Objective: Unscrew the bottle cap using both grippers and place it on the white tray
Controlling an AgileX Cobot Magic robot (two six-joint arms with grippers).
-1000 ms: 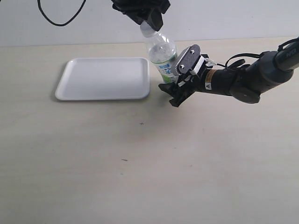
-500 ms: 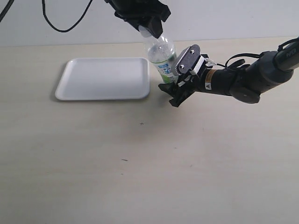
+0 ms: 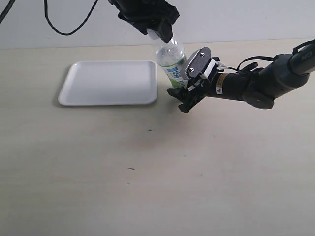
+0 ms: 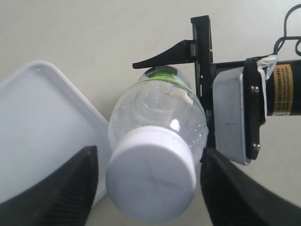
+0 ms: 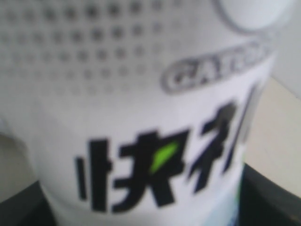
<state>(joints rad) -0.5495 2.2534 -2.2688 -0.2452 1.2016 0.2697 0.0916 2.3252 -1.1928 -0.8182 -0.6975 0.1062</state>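
The bottle cap (image 4: 150, 182) is on the neck, not yet off, and sits between the two fingers of the left gripper (image 4: 151, 153), which hangs over it from above. In the left wrist view a thin gap shows on each side of the cap, so the jaws are spread just wider than it and grip nothing. I judge they are placed to close and twist.

The bottle (image 3: 171, 60) stands just beside the right edge of the white tray (image 3: 78, 96). Its long axis is close to upright but tilted, with the cap end up and leaning toward the tray side. Whether its base touches the table (image 3: 147, 172) is hidden.

The right gripper (image 3: 181, 97) reaches in from the side and is clamped on the labelled lower body, probably to stop the bottle turning with the cap.
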